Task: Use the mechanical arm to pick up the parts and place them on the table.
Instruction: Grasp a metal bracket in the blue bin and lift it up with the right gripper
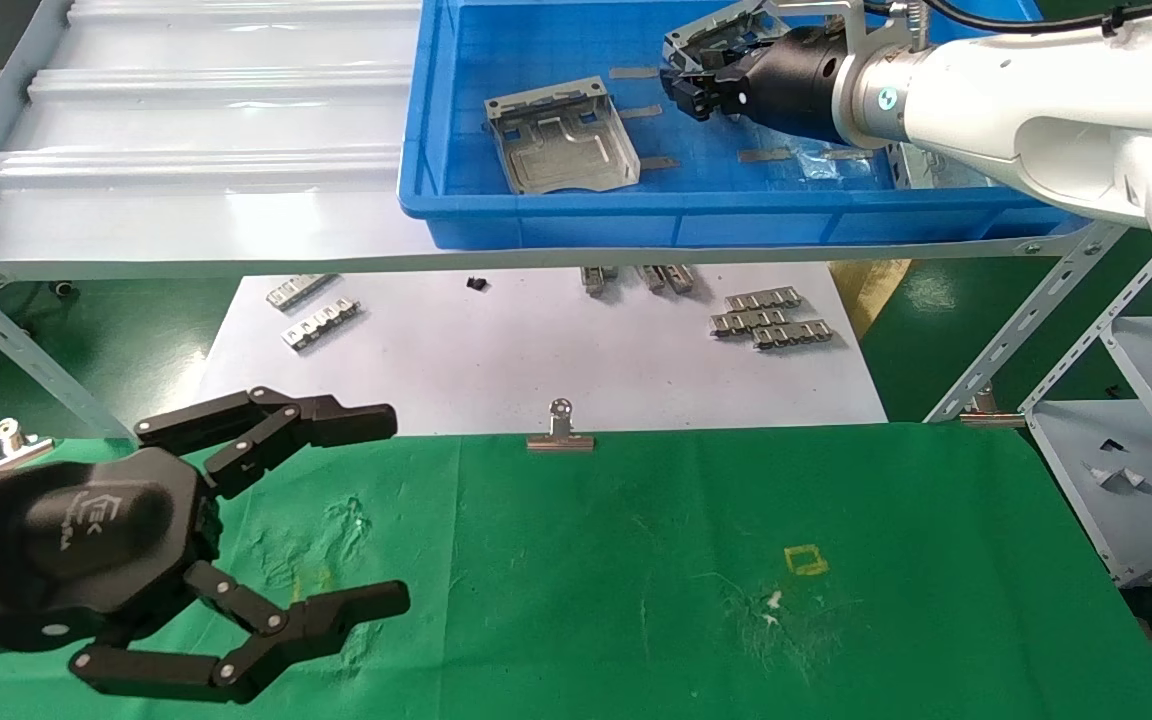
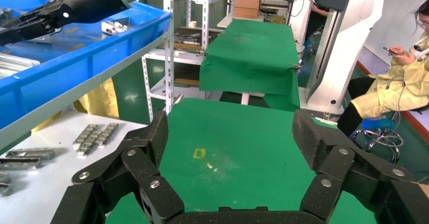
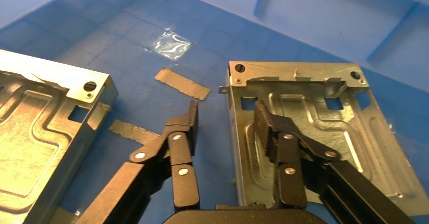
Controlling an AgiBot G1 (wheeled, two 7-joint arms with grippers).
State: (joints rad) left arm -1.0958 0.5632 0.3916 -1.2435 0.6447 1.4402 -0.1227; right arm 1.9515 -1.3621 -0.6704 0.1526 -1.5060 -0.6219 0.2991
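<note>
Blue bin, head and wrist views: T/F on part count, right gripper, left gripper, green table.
1. Two metal plates lie in the blue bin. True.
2. The right gripper is shut on a plate. False: its fingers straddle one plate's edge, open.
3. The left gripper holds a plate. False: it is open and empty above the green table.
4. No plate lies on the table. True.

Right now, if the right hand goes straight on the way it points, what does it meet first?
Probably the side edge of the metal part in the blue bin: the open right hand straddles that edge, one finger over the plate. Depth unclear.
</note>
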